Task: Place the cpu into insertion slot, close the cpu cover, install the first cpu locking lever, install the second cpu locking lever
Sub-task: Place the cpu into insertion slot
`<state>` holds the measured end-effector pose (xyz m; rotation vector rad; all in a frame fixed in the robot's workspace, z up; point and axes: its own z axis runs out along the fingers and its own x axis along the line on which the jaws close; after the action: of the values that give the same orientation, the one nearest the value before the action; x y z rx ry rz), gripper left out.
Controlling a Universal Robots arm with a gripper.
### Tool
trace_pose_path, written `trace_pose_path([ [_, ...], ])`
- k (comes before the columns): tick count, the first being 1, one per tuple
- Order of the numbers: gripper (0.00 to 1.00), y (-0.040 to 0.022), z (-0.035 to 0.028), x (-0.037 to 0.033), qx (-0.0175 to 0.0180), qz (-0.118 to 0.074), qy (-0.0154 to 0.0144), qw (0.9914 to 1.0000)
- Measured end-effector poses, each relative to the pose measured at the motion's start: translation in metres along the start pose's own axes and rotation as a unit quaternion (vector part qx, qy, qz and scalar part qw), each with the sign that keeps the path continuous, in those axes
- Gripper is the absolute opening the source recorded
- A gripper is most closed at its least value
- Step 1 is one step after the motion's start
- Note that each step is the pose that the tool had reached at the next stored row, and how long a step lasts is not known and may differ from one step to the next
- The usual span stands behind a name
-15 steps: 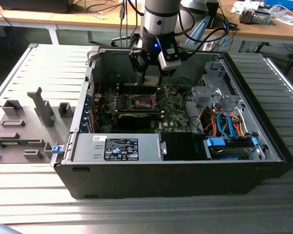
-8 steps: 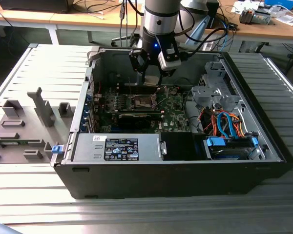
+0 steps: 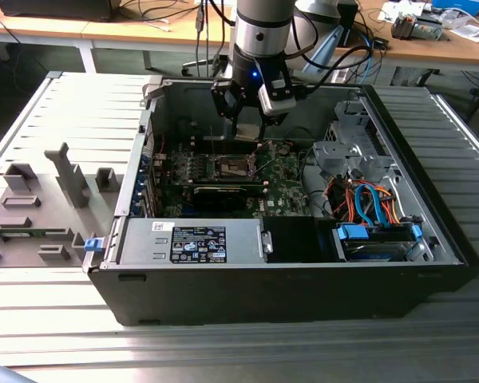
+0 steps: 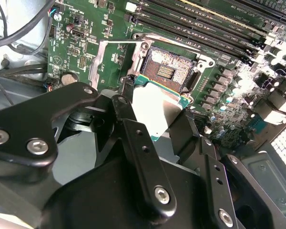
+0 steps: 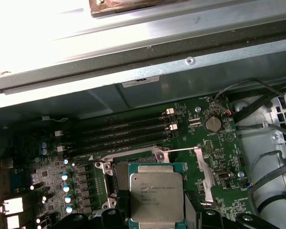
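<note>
Black jaws clench the cpu (image 5: pixel 156 199), a flat square chip with a dull silver lid and green edge, poised over the dark, silver-rimmed insertion slot (image 4: pixel 167 71), toward twelve o'clock inside the open computer case (image 3: pixel 263 295) in the exterior view.

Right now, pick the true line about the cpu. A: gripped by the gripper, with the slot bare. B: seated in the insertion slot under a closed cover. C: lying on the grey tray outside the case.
A: in the second wrist view the gripper is shut on the cpu, and the insertion slot beside it shows its dark middle uncovered.
</note>
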<state>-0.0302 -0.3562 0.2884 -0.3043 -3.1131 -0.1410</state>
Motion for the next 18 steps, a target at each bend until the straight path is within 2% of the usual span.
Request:
trace_pose_path([
  [18,0.54,0.0000,0.0000,0.0000,-0.0001,0.006,-0.0005,0.99998],
])
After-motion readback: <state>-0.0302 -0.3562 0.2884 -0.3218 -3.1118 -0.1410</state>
